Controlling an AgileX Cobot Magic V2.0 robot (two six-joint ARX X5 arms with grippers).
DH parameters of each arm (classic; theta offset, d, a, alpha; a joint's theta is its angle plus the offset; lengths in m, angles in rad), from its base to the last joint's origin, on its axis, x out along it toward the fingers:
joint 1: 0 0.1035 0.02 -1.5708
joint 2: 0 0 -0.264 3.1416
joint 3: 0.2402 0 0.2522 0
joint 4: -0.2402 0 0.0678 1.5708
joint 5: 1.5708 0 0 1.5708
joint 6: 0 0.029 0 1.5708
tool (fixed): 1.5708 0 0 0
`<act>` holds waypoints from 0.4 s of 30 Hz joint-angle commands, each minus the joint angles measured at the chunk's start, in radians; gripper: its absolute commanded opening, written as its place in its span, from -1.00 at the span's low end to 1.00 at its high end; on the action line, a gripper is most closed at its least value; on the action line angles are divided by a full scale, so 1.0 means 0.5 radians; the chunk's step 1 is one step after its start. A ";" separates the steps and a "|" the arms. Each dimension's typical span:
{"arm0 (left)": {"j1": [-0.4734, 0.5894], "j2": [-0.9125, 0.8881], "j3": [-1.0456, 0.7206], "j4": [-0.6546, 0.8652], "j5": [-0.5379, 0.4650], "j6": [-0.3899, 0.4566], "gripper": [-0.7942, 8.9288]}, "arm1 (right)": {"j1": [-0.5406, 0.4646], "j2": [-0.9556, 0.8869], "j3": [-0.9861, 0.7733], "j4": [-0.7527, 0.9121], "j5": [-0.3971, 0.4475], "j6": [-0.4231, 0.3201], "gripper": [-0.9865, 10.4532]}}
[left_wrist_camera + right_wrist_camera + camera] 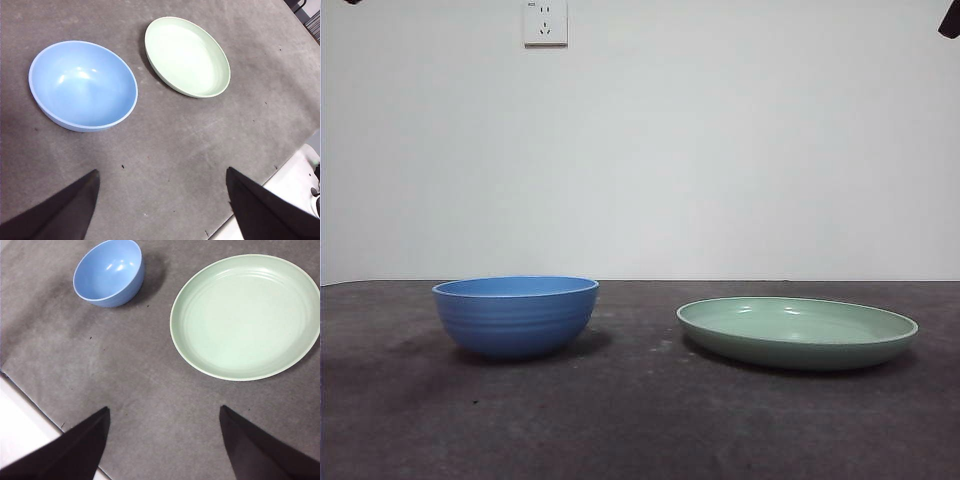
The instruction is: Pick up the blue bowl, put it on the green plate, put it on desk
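The front camera sits low, near worktop (640, 420) height, looking level across it at a white wall, with the blue bowl (516, 316) and green plate (798, 331) close and side by side. Each wrist camera looks steeply down from high above, over its own tool's parted jaws. All three views share the bowl, the plate and the worktop between them.

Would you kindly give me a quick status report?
Left gripper and right gripper open, holding nothing. Blue bowl on desk, apart from green plate. Nothing between them.
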 commanded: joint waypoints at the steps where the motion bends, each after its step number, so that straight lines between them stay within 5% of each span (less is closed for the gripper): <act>1: -0.006 0.019 0.037 0.010 -0.009 0.030 0.01 | 0.007 0.015 0.043 0.013 -0.006 -0.008 -0.21; 12: -0.007 0.118 0.040 0.101 -0.083 -0.072 0.01 | 0.007 0.015 0.043 0.013 -0.006 0.007 -0.21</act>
